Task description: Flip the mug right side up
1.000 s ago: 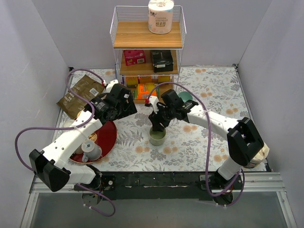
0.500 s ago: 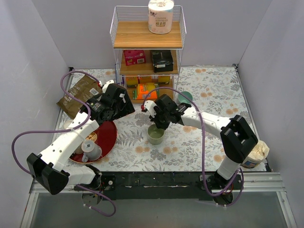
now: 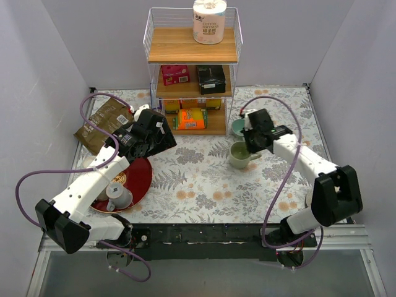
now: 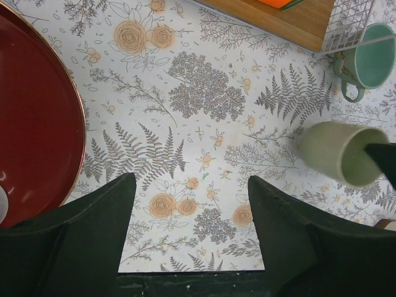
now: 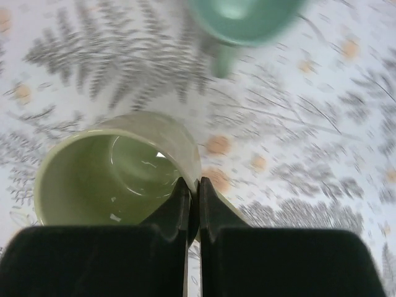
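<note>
Pale green ceramic mug (image 3: 239, 154) sits right of centre on the floral-print surface (image 3: 198, 189), mouth pointing up at the overhead camera and handle sticking out to its right. The right pincer (image 3: 250, 143) is clamped on it. In the right wrist view the two black fingers (image 5: 178, 207) pinch the rim wall, one inside and one outside, and you can look straight down into the glossy inside. Can't tell whether the base is actually touching the surface or hanging just above it. In the left wrist view it looks tipped, with the mouth leaning away.

A teal ceramic mug (image 3: 240, 127) stands upright just behind it, near the foot of the white wire shelf rack (image 3: 192, 68).

The left pincer (image 4: 192, 229) is over on the other side, well apart from the green one — spread wide with nothing in it, and only fern pattern showing between its fingers (image 4: 93, 241). Right next to it there's a round dark-red plate (image 3: 139, 176) with a grey cup (image 3: 117, 195) on it.
</note>
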Controlling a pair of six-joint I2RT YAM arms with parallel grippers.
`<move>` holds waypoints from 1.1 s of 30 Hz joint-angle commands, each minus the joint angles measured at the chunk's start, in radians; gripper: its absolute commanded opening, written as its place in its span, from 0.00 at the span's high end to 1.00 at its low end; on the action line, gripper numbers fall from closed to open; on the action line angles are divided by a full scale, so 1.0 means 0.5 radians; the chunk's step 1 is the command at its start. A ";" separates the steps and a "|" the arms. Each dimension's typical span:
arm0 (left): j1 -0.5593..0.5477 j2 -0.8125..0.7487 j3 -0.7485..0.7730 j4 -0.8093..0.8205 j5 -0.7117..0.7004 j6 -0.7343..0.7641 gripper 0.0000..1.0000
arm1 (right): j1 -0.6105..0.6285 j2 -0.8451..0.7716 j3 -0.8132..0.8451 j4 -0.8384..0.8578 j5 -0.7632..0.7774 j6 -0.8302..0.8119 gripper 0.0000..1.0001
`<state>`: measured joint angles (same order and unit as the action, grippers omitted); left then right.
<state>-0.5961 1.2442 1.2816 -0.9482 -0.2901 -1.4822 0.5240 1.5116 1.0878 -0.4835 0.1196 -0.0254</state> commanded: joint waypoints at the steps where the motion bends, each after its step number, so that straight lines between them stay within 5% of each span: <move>1: 0.020 -0.055 -0.032 0.043 0.025 0.019 0.27 | -0.363 -0.335 -0.010 -0.024 -0.003 0.455 0.99; 13: 0.020 -0.077 -0.057 0.028 0.037 -0.018 0.22 | -0.949 -0.048 0.325 -0.208 0.120 1.179 0.99; 33: 0.023 -0.206 -0.057 -0.138 -0.073 -0.168 0.02 | -0.974 0.554 0.622 -0.018 0.368 1.545 0.99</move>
<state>-0.5907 1.1717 1.2533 -0.9825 -0.2844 -1.5452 0.0277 1.7828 1.3224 -0.5632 0.2623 0.7212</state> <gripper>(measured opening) 0.972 0.064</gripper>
